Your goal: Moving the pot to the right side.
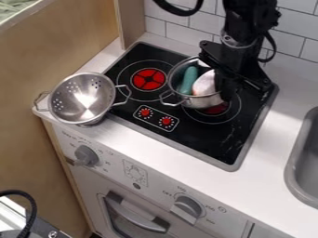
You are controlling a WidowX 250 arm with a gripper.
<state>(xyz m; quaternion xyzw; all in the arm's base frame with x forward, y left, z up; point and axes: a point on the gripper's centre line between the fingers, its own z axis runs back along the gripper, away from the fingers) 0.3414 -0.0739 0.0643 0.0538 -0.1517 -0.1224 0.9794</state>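
White tiles (186,35) back the stovetop (202,145). Pot (202,102) upright, partly over the right burner (215,110); transfer judged partial, some rightward travel outstanding. Visible handle (169,103) points front-left; handle axis presumably runs to back-right. Gripper (228,92) at pot's right rim; spread or closed, cannot tell.

White tiles with grey joints cover the wall (174,25) behind the pale surface (140,142), where a black cooktop (208,146) is set in and a grey sink (292,169) lies to the right. Below are grey knobs and an oven door (115,222). A wooden panel (49,56) stands left; beyond it, perhaps, greenish fabric (14,6).
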